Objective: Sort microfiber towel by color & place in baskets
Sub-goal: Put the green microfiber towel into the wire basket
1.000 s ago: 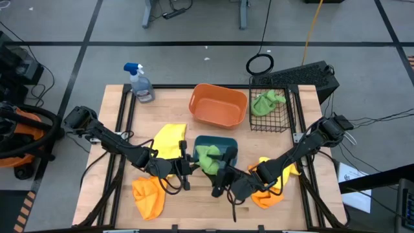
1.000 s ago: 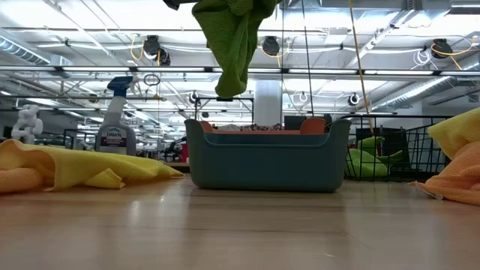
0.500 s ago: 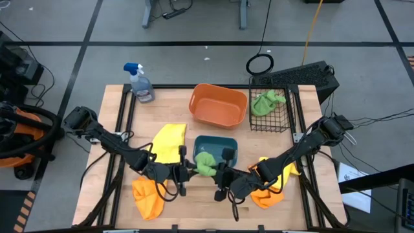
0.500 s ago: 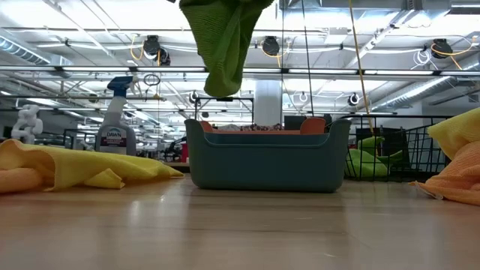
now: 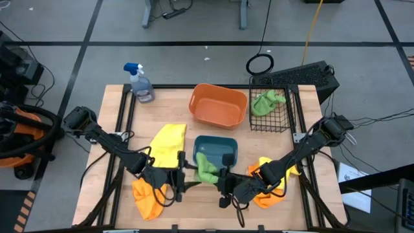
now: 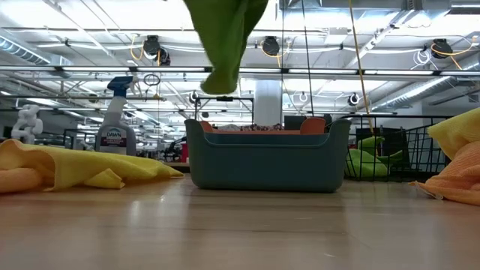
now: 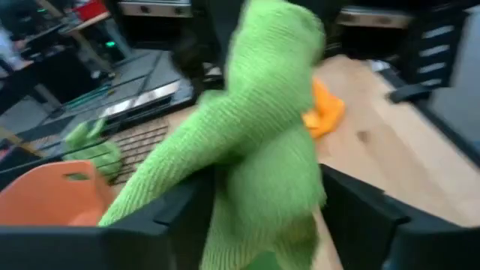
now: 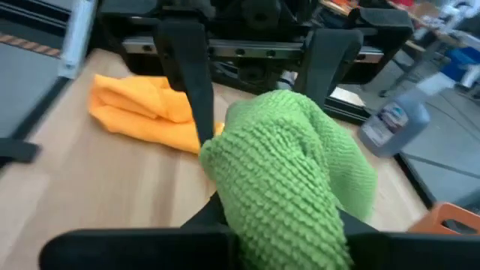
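A green microfiber towel (image 5: 206,169) hangs in the air over the near rim of the teal tray (image 5: 217,139); its lower end (image 6: 219,82) dangles above the tray (image 6: 266,157). My right gripper (image 5: 223,183) is shut on it from the right. My left gripper (image 5: 179,175) stands open at its left, one finger on either side of the cloth (image 7: 262,150); whether they touch it, I cannot tell. Another green towel (image 5: 267,101) lies in the black wire basket (image 5: 288,97). The orange tub (image 5: 218,105) stands at the back. My right gripper pinches a bunched-up fold of the green towel (image 8: 289,217) between its two fingers, several layers thick. The fingers come in about level from the table's right side. The towel is lifted clear and hangs slack below the hold.
A yellow towel (image 5: 168,142) lies left of the tray, an orange one (image 5: 147,194) at the near left, and orange and yellow ones (image 5: 268,188) under my right arm. A spray bottle (image 5: 139,83) stands at the far left corner.
The green towel has come from above the tray toward the table's near edge, and its hanging end has swung. My left gripper has moved a little toward the near edge beside it. My right gripper has moved a little toward the near edge with the towel.
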You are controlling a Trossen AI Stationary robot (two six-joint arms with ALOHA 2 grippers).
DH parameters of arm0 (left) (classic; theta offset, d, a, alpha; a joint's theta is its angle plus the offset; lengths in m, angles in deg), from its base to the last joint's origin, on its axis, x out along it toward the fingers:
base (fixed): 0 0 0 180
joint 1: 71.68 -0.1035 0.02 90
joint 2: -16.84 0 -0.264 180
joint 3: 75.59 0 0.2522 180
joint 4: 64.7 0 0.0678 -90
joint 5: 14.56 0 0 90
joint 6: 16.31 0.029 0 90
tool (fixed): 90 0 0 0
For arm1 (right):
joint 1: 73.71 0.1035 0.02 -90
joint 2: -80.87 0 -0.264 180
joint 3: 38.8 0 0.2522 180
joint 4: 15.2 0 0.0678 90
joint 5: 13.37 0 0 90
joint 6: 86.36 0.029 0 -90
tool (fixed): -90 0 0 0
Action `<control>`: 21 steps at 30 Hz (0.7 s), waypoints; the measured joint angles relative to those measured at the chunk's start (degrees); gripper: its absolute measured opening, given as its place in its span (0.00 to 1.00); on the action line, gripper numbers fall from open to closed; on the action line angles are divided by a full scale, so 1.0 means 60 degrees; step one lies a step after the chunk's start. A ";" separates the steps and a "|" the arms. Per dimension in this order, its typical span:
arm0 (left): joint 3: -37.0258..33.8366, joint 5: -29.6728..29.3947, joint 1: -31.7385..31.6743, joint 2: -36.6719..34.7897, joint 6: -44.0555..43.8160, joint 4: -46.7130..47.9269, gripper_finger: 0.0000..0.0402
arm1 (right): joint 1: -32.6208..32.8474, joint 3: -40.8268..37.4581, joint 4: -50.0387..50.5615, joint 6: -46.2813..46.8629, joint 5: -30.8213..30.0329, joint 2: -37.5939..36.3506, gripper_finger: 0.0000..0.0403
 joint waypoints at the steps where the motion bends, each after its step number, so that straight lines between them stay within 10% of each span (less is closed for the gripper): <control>1: 0.0000 -0.0001 0.0062 0.0000 0.0048 -0.0004 0.64 | 0.0039 0.0000 0.0058 0.0004 0.0024 -0.0032 0.09; 21: -0.0004 -0.1792 0.1564 -0.0765 0.0493 0.0896 0.75 | 0.0177 0.0000 0.4192 0.0621 -0.2918 -0.2829 0.10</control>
